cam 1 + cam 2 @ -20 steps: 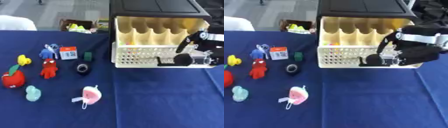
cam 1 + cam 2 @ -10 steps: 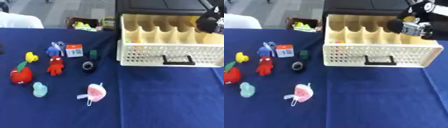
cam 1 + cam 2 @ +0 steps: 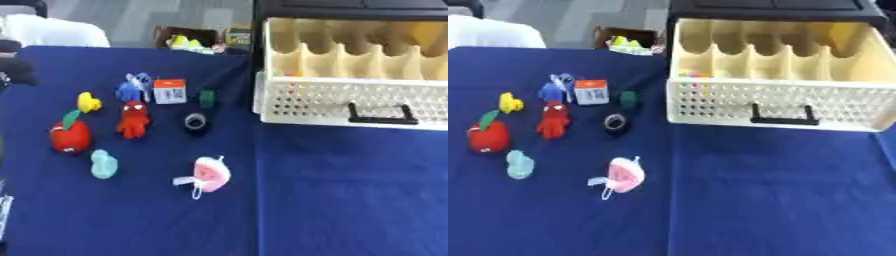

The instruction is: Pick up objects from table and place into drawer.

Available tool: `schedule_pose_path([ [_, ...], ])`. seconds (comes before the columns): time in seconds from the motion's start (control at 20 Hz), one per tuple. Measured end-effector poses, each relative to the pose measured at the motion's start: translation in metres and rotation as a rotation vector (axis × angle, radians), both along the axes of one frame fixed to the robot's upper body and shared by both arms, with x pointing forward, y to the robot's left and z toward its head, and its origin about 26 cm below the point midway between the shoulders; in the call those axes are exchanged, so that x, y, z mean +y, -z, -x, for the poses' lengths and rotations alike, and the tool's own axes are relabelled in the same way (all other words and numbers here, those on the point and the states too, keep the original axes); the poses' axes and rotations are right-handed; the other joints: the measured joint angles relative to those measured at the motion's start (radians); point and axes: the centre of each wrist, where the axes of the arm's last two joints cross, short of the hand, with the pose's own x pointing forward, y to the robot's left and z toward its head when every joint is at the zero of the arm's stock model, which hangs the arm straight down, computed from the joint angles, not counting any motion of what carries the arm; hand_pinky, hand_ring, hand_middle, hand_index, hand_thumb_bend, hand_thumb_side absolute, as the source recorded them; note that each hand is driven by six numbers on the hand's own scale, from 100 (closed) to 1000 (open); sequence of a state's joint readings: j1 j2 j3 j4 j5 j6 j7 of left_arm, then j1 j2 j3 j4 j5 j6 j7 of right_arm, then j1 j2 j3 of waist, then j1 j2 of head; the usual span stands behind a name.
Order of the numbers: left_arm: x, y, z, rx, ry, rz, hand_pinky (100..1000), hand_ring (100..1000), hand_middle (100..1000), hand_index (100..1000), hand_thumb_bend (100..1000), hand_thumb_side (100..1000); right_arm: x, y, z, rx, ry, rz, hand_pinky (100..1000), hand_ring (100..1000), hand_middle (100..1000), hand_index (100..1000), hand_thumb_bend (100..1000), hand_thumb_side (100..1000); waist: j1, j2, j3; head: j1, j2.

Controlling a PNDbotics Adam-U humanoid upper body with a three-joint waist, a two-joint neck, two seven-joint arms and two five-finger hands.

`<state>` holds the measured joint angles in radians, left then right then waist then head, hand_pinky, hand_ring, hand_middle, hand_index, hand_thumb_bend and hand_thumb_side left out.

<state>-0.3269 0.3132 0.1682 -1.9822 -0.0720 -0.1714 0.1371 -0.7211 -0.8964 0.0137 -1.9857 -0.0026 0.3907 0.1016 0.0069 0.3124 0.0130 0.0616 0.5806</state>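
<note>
The cream drawer (image 3: 776, 100) stands pulled out at two o'clock on the blue table (image 3: 754, 200), dividers bare but for small coloured bits in its left front corner, too small to name. Toys lie at nine o'clock: apple (image 3: 487, 136), red figure (image 3: 552, 120), yellow piece (image 3: 509, 102), blue figure (image 3: 553, 90), box (image 3: 591, 92), black ring (image 3: 615, 122), teal piece (image 3: 519, 164), pink toy (image 3: 623, 174). Only the left eye view shows a dark blurred shape (image 3: 16, 70) at its left edge, perhaps the left hand; its fingers cannot be told. The right hand shows nowhere.

We see a cream drawer (image 3: 776, 102) with a dotted front and black handle (image 3: 783, 120), a red apple (image 3: 70, 136), a yellow toy (image 3: 87, 101), a pink toy (image 3: 211, 174), all on a navy cloth (image 3: 350, 190).
</note>
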Motion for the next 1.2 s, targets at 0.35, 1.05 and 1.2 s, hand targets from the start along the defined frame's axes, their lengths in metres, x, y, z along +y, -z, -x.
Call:
schedule_pose_path([
  [0.35,0.001,-0.013,-0.001,-0.033,-0.019,-0.043,552,610,675,873,100,895,0.006,0.002,-0.003,-0.152,-0.048,-0.243,422,222,168,807,100,1000,0.005,-0.020,0.001,0.002,0.015],
  [1.05,0.021,-0.041,-0.008,-0.015,-0.229,-0.252,550,613,671,861,100,787,0.011,0.029,-0.013,-0.630,0.072,-0.474,826,636,581,891,100,1000,0.018,-0.021,-0.019,-0.024,0.015],
  [1.2,0.030,-0.043,-0.015,0.017,-0.279,-0.320,563,639,701,877,100,765,0.014,0.042,-0.017,-0.632,0.138,-0.530,823,618,562,885,100,1000,0.020,-0.018,-0.020,-0.023,0.014],
])
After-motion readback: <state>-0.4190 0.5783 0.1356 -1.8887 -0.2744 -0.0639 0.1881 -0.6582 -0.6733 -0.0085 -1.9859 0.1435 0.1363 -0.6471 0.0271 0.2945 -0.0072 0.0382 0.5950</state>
